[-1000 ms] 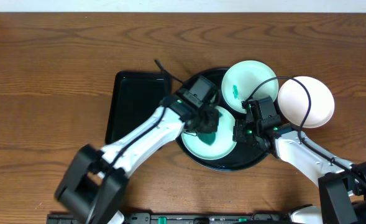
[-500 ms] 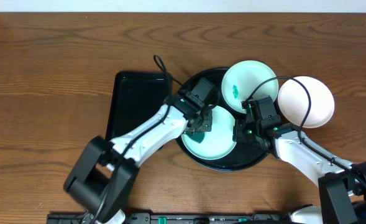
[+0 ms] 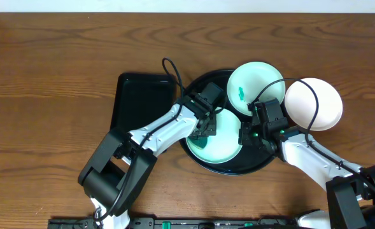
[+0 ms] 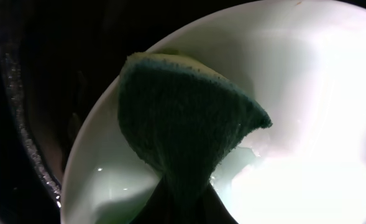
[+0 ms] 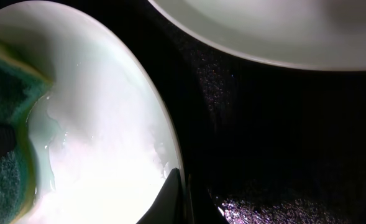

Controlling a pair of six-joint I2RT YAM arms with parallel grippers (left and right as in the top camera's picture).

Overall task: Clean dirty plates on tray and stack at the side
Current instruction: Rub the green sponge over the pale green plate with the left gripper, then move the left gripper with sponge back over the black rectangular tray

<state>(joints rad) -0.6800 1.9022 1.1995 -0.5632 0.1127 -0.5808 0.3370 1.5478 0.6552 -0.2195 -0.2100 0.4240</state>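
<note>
On tray (image 3: 256,164), left end effector (image 3: 206,129) pinches sponge (image 4: 183,112) atop mint plate (image 3: 224,150); right end effector (image 5: 179,198) pinches rim (image 5: 164,134).

Glossy, finely speckled black tray (image 3: 232,168); smooth, shiny mint plate (image 4: 307,93); rough, fibrous green sponge (image 4: 183,112); matt grained-wood table (image 3: 47,76).

Robot lab: two arms (image 3: 155,131) over wooden table (image 3: 47,76).

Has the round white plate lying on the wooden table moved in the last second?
No. The round white plate lies where it did, just right of the rim of the glossy round black tray.
</note>
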